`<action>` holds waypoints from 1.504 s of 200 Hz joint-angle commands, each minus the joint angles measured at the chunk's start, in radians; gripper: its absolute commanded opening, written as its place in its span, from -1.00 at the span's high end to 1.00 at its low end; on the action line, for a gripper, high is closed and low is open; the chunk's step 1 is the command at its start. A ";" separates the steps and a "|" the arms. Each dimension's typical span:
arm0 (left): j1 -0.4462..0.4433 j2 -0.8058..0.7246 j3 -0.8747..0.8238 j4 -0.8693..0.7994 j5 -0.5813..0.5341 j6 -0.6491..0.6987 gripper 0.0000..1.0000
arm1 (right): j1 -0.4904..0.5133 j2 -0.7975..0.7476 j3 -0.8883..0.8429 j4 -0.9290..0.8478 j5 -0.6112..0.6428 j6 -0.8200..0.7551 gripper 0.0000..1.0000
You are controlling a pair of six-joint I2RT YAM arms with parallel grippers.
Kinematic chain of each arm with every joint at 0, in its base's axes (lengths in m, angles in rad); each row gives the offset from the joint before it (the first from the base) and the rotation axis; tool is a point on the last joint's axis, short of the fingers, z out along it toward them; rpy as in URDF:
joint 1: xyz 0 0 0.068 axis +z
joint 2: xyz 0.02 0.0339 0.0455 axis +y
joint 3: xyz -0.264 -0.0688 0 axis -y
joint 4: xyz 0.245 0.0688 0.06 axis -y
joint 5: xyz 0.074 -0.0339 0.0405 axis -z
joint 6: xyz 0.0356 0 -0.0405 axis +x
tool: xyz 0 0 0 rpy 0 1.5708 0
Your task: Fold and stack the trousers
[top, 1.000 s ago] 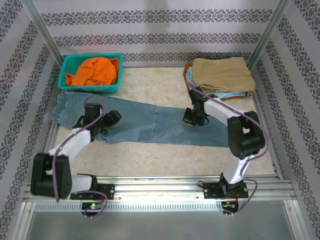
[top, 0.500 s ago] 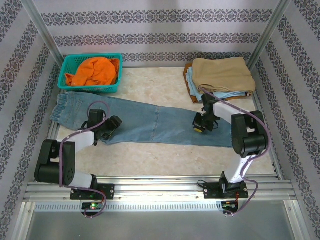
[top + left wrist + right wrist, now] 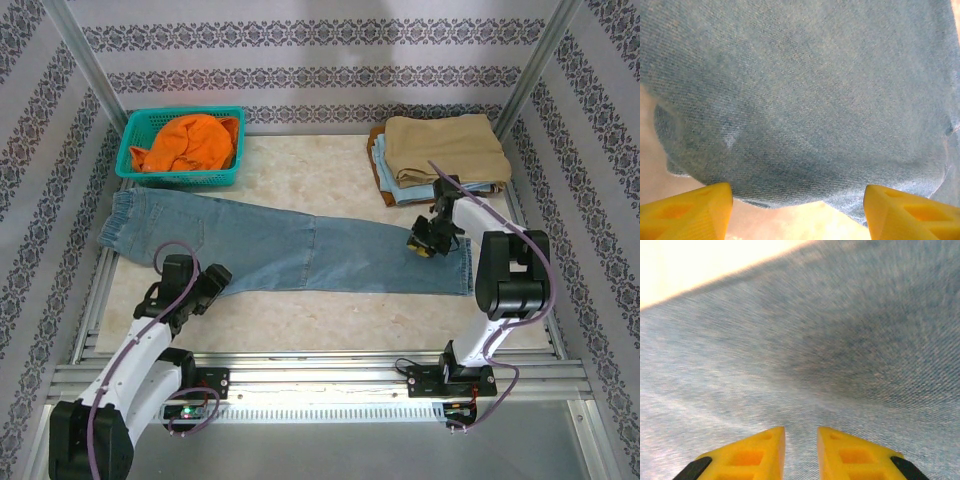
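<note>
The trousers (image 3: pixel 300 245), faded light-blue jeans, lie flat across the table with the waist at the left and the cuffs at the right. My left gripper (image 3: pixel 207 283) sits low at their near edge, close to the waist end. In the left wrist view its yellow fingers (image 3: pixel 695 210) stand wide apart, the left gripper (image 3: pixel 799 215) open and empty, with the denim edge (image 3: pixel 800 100) just ahead. My right gripper (image 3: pixel 425 245) hovers over the leg near the cuffs. In the right wrist view the right gripper (image 3: pixel 801 450) shows a narrow empty gap above the denim (image 3: pixel 815 340).
A teal basket (image 3: pixel 180 178) holding an orange garment (image 3: pixel 190 140) stands at the back left. A stack of folded clothes topped by tan trousers (image 3: pixel 440 145) sits at the back right. Metal frame rails border the pale table (image 3: pixel 330 170).
My left arm has drawn back off the jeans to their near edge. My right gripper slid right along the leg toward the cuffs and its jaws parted slightly.
</note>
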State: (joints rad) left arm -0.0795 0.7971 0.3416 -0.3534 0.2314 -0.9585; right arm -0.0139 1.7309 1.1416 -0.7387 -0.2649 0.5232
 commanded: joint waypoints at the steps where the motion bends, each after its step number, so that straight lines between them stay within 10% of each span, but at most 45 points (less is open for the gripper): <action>1: -0.012 0.032 0.077 -0.055 0.021 0.013 -0.40 | 0.004 -0.051 0.059 -0.049 0.060 -0.005 0.50; 70: -0.079 0.329 0.274 0.155 0.101 0.034 -0.39 | -0.133 0.073 0.048 -0.021 0.080 0.026 0.62; 211: -0.096 0.554 0.281 0.318 0.132 0.082 -0.48 | -0.175 0.127 0.134 -0.130 0.072 -0.041 0.19; 301: -0.094 0.531 0.255 0.376 0.223 0.048 -0.57 | -0.309 -0.039 0.021 -0.149 0.251 -0.153 -0.48</action>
State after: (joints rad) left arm -0.1703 1.3556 0.6018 -0.0158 0.4141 -0.9020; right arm -0.2897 1.6287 1.1828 -0.8680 -0.0418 0.4129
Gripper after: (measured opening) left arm 0.786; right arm 0.735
